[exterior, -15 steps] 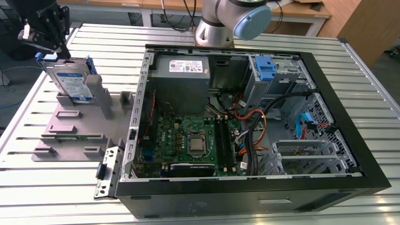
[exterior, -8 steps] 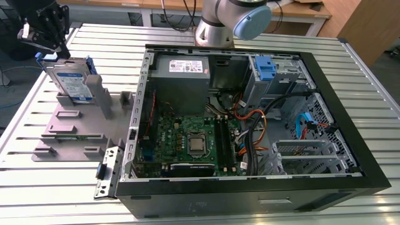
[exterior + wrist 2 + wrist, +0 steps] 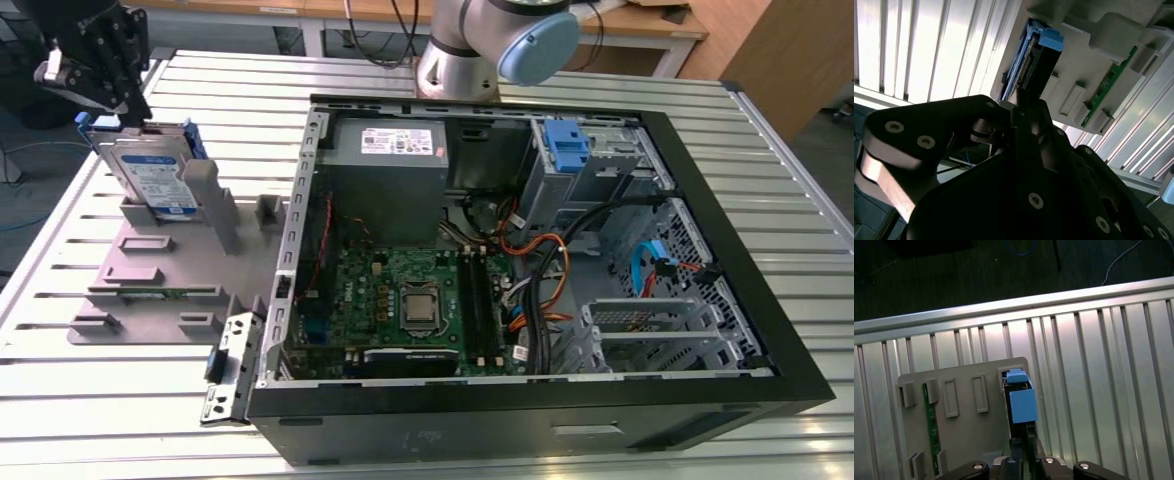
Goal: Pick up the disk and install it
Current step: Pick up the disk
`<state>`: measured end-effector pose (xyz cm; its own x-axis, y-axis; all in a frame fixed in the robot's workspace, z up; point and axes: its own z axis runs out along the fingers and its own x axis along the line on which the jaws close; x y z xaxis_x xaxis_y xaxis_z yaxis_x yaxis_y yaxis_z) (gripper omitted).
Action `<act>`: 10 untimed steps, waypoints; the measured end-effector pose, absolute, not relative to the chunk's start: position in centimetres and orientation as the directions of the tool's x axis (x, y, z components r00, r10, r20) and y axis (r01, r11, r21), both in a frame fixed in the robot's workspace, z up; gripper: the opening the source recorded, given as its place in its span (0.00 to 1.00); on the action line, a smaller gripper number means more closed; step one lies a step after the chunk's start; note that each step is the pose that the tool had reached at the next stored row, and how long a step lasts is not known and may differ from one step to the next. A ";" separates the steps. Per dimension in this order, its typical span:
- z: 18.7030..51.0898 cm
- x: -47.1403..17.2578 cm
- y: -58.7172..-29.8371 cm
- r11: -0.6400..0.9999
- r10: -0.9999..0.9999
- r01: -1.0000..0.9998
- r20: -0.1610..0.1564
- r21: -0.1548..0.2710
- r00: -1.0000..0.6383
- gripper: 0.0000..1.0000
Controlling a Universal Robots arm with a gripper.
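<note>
From my station I see the pincer (image 3: pixel 131 108) hanging directly over the disk (image 3: pixel 154 175), right at its top edge, at the exterior view's left. I cannot tell from any camera how wide the pincer stands or whether it has hold of the disk.

The disk stands upright on its edge in a slot of the grey holder (image 3: pixel 160 250), label facing out, blue rails along its sides. In the first wrist view the pincer (image 3: pixel 1024 437) lines up with the disk's (image 3: pixel 1023 405) blue end. In the second wrist view the pincer (image 3: pixel 1026 102) sits just at the disk (image 3: pixel 1039 55).

The holder also carries a green memory stick (image 3: pixel 154 293), lying in a slot of its own, well apart from the disk.

Beside the holder on the slatted desk (image 3: pixel 94 390) lies the open computer case (image 3: pixel 534 400). Inside it I see the grey power supply (image 3: pixel 400 150), the motherboard (image 3: pixel 400 290) and a bare blue bracket (image 3: pixel 567 150) in the drive bay.
</note>
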<state>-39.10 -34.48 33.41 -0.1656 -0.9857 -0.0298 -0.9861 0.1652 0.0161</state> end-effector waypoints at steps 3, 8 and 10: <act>33.4 -39.1 -34.5 0.165 -0.986 -0.986 -0.030 0.016 -0.166 0.29; 33.4 -39.1 -34.5 0.165 -0.986 -0.986 -0.030 0.016 -0.166 0.53; 33.4 -39.1 -34.5 0.165 -0.986 -0.986 -0.030 0.016 -0.166 0.58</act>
